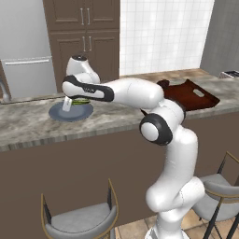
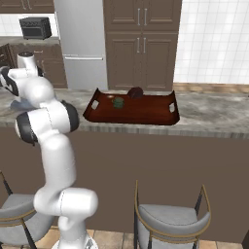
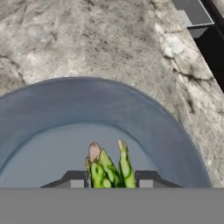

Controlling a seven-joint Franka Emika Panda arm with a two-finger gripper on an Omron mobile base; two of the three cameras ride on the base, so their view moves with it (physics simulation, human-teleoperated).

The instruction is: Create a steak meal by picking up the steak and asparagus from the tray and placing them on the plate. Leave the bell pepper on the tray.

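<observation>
Gripper (image 3: 108, 183) fingers clamp the asparagus (image 3: 107, 168), holding it just over the plate (image 3: 52, 105) directly beneath. Well off to its right, the steak (image 2: 135, 92) and pepper (image 2: 118, 102) sit on the tray (image 2: 146, 114).

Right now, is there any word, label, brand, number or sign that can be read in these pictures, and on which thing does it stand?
None: no readable text anywhere.
The tray, the plate, the asparagus between the gripper fingers, the steak and the bell pepper carry no writing.
The black appliance on the far counter is too small to show any marking.
</observation>
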